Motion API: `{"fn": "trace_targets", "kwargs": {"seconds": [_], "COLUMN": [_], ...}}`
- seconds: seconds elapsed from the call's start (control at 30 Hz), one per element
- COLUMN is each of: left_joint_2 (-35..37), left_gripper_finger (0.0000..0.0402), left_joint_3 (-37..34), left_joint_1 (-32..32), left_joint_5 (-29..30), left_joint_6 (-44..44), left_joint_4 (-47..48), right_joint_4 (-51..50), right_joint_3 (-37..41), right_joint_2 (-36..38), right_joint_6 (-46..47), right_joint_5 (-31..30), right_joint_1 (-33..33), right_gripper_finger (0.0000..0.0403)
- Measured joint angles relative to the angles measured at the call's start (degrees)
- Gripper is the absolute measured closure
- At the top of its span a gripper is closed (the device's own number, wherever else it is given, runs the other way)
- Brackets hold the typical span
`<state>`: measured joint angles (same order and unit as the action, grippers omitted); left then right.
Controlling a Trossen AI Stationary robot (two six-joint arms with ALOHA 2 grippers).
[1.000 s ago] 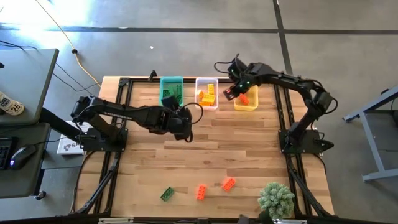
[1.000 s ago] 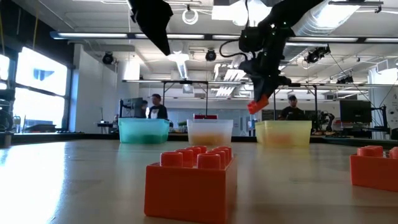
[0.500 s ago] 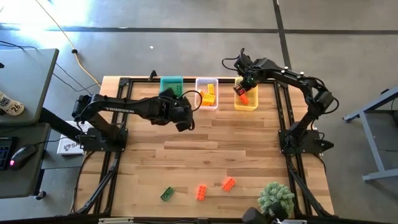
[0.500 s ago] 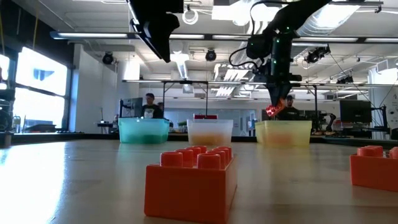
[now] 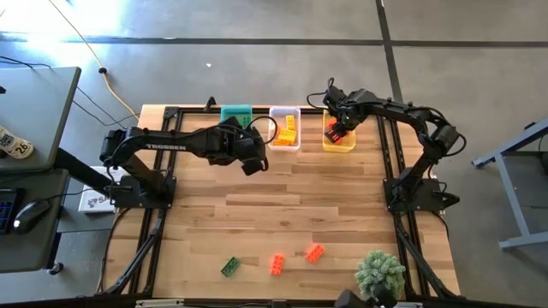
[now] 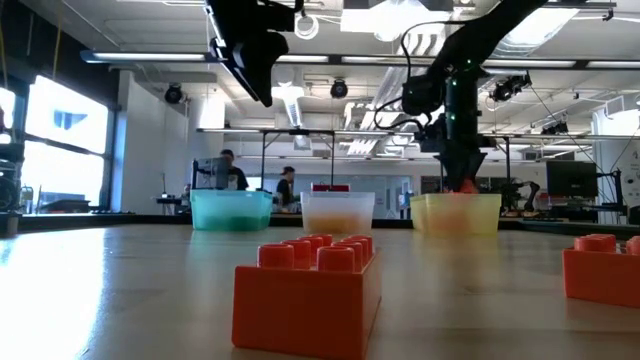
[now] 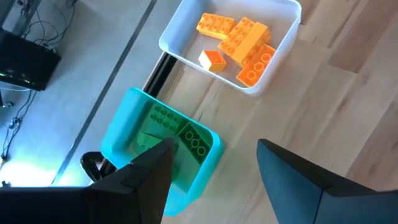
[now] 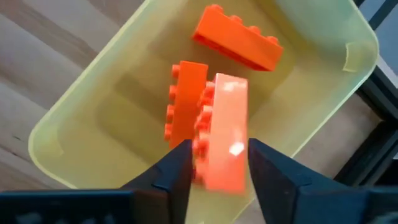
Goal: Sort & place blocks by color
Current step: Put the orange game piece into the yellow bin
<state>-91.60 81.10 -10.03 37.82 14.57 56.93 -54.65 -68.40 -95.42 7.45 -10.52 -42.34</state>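
High view: right gripper (image 5: 335, 130) sits over the yellow bin (image 5: 339, 142) at the table's far edge, left gripper (image 5: 248, 154) hangs near the teal bin (image 5: 235, 113); three loose blocks, green block (image 5: 229, 267), orange block (image 5: 277, 264), and second orange block (image 5: 315, 252), lie near the front edge. Low view: right gripper dips to the yellow bin's rim. Left wrist view: fingers spread wide, empty, above teal bin holding green blocks (image 7: 176, 134); clear bin (image 7: 281, 40) holds yellow-orange ones. Right wrist view: jaws clamp an orange-red block (image 8: 222, 134) above two others in the bin. Step looks like drop-off; next calls for opening the jaws, then fetching front blocks.
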Motion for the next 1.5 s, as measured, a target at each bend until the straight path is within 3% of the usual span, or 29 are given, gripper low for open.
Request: {"fn": "trace_targets", "kwargs": {"seconds": [0.2, 0.5, 0.83, 1.0, 1.2, 1.5], "left_joint_2": [0.0, 0.0, 0.0, 0.0, 0.0, 0.0], "left_gripper_finger": [0.0186, 0.0186, 0.0186, 0.0186, 0.0186, 0.0186], "left_joint_3": [0.0, 0.0, 0.0, 0.0, 0.0, 0.0], "left_joint_1": [-0.1, 1.0, 5.2, 7.4, 9.1, 12.2], "left_joint_5": [-0.1, -3.7, -4.3, -5.0, -8.9, -9.3], "left_joint_6": [-0.3, -0.5, 1.9, 2.1, 5.1, 6.3], "left_joint_4": [0.1, 3.1, 9.5, 9.5, 9.5, 9.5], "right_joint_4": [-1.3, -4.9, -4.2, -4.2, -4.1, -4.1], "right_joint_3": [-1.6, -6.2, -6.2, -6.2, -6.2, -6.2], "right_joint_2": [0.0, 2.2, 4.2, 4.2, 4.2, 4.2], "right_joint_6": [1.0, 6.9, 9.1, 10.7, 11.3, 13.8], "right_joint_5": [1.1, 9.4, 10.7, 11.7, 17.4, 18.5], "right_joint_1": [1.3, 7.5, 22.5, 30.2, 38.9, 50.6], "right_gripper_finger": [0.021, 0.0202, 0.0202, 0.0202, 0.0201, 0.0201]}}
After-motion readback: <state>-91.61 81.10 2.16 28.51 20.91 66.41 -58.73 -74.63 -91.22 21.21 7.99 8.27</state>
